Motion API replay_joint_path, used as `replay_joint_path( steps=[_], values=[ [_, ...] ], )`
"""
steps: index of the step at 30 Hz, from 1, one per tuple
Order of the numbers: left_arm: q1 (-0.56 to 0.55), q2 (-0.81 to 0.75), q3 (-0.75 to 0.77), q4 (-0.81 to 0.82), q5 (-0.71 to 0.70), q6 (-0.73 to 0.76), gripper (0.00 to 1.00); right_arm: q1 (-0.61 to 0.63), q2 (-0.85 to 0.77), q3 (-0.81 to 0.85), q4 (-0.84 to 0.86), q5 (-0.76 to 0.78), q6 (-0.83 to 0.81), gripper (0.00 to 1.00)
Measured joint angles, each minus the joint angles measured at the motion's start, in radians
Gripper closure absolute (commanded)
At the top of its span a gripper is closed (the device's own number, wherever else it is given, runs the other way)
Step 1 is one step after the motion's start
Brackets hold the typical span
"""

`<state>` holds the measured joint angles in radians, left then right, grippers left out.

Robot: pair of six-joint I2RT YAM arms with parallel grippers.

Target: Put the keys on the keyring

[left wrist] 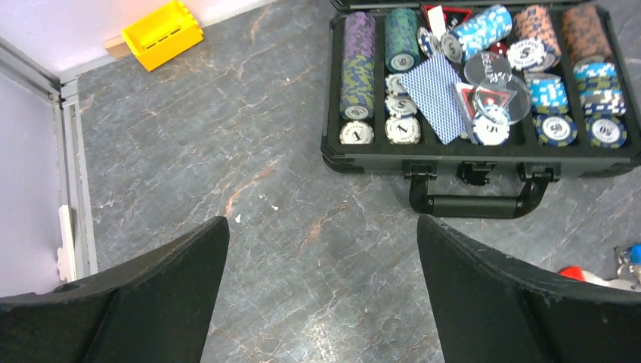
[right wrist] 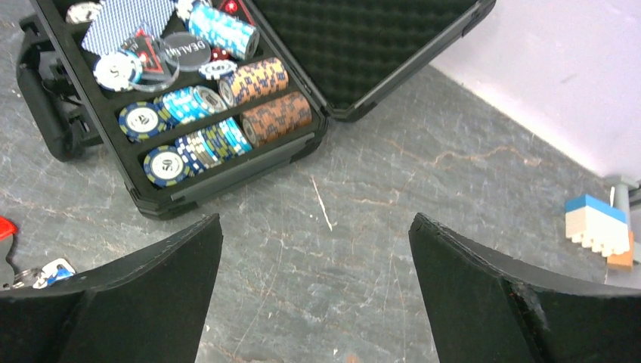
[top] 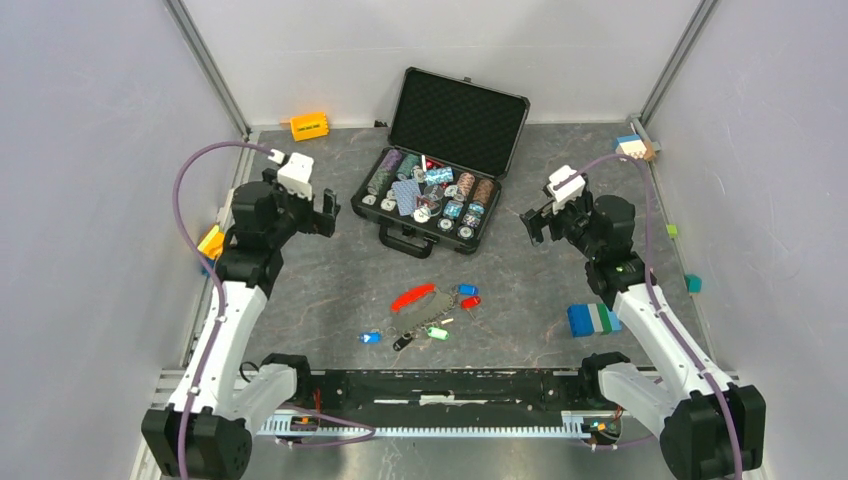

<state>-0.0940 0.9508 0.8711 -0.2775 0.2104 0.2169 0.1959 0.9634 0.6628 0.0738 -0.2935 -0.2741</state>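
Keys [top: 435,332], keyring [top: 412,297] well apart from left hand [top: 326,216], right hand [top: 535,226]; both fully spread, empty.

The left arm [top: 228,318] and the right arm [top: 660,330] are built alike: smooth white link shells set between bulky black joint housings, with black blocks at the bases. A purple cable [top: 178,195] runs along each arm. A white boxy camera module [top: 295,172] sits on each wrist. The left end effector [left wrist: 321,227] and the right end effector [right wrist: 314,223] carry matte black, wedge-shaped fingers [left wrist: 484,295] with lightly scuffed edges.
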Motion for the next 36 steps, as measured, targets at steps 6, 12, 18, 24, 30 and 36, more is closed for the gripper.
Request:
replay_joint_path(
  steps=[6, 12, 18, 24, 30, 36],
  values=[
    [0.043, -0.059, -0.011, 0.009, 0.008, -0.084, 0.0, 0.0, 0.0, -0.026, -0.007, 0.014, 0.001, 0.02],
    [0.049, -0.2, -0.146, 0.054, 0.01, -0.117, 0.0, 0.0, -0.023, -0.026, -0.035, 0.076, 0.035, 0.02],
    [0.049, -0.37, -0.2, 0.051, 0.01, -0.131, 0.0, -0.001, -0.155, -0.04, -0.084, 0.142, 0.01, 0.02],
    [0.049, -0.476, -0.21, 0.044, 0.01, -0.13, 0.0, -0.001, -0.284, -0.126, -0.081, 0.159, -0.005, 0.02],
    [0.049, -0.525, -0.241, 0.029, 0.009, -0.127, 0.0, -0.001, -0.362, -0.196, -0.069, 0.177, -0.013, 0.02],
    [0.049, -0.534, -0.244, 0.026, 0.008, -0.126, 0.0, -0.001, -0.388, -0.203, -0.06, 0.182, -0.027, 0.02]
  ],
)
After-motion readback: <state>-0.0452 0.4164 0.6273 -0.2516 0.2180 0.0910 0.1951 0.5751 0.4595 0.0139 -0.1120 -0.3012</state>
